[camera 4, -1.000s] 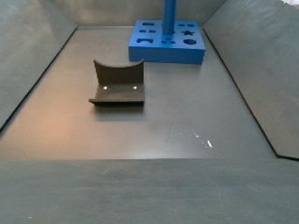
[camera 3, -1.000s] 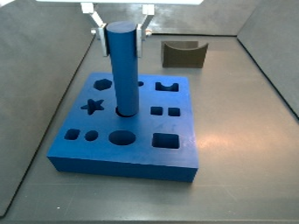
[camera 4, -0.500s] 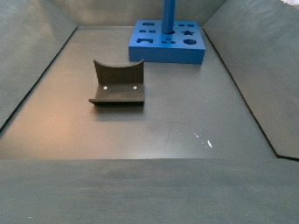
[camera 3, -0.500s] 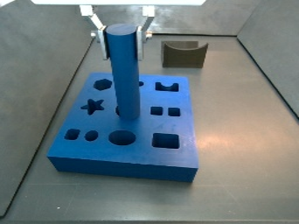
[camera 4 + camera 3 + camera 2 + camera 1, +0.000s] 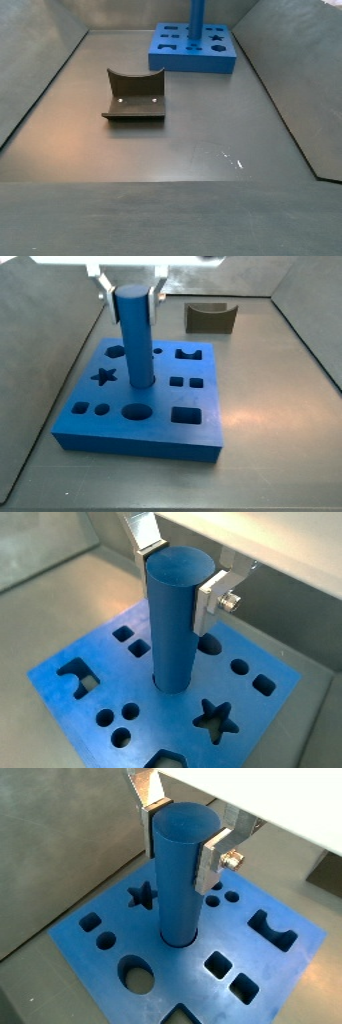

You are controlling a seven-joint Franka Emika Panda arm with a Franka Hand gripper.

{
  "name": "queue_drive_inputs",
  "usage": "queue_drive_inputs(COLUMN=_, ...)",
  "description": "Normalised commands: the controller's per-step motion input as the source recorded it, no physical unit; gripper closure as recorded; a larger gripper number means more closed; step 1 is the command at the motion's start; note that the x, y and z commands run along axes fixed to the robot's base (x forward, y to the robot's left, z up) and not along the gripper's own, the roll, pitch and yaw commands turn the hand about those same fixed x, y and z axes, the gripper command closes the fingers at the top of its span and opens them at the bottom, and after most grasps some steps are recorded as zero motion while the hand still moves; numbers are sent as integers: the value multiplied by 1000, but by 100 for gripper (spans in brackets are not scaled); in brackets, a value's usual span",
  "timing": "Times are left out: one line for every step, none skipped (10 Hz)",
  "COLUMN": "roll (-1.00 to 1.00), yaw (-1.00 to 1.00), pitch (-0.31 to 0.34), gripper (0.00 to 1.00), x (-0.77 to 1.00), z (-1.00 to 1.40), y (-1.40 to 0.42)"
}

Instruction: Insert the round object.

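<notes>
Peg and gripper point(image 5: 131, 281) look shifted a touch since 1 s ago: in a side view the round object point(image 5: 134, 336) now stands slightly further left, as does the blue board point(image 5: 147, 406), peg's top a bit lower in frame; otherwise not much changed.

Progress: peg is upright w/ its lower end in a round hole near the middle of the board in both wrist views point(image 5: 179, 878) point(image 5: 177, 617), so insertion looks started, prob. mostly done. How deep it sits I can't tell; most of its length stands above the board. Left to do, I'd judge: seat it fully if it isn't, then let go and lift clear.

Gripper is at the peg's top end, above the board's middle. Silver fingers point(image 5: 215, 863) sit on either side of the peg, appear pressed against it, so jaws read as closed on the peg, not released.

Board's holes: only the peg's hole is filled. Star hole point(image 5: 214, 719), oval hole point(image 5: 135, 973), square hole point(image 5: 221, 965) and the small round ones next to the peg all look empty.

Dark block w/ curved notch point(image 5: 134, 95) sits on the floor well apart from the board, untouched.
</notes>
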Motion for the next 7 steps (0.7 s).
queue_drive_inputs(roll=-26, yaw=-43, pitch=-10, gripper=100, x=46, z=-369, y=46)
queue_drive_inputs(roll=-1, yaw=-14, pitch=-59, gripper=100, x=66, z=-503, y=0)
queue_drive_inputs(roll=0, yaw=-11, pitch=-90, gripper=100, x=0, z=-546, y=0)
queue_drive_inputs(roll=0, yaw=0, pitch=-76, gripper=100, x=0, z=-420, y=11)
queue_drive_inputs(roll=0, yaw=-46, pitch=-43, gripper=100, x=0, z=-220, y=0)
queue_drive_inputs(roll=-56, yaw=0, pitch=-40, gripper=100, x=0, z=-89, y=14)
queue_drive_inputs(roll=0, yaw=0, pitch=0, gripper=100, x=0, z=0, y=0)
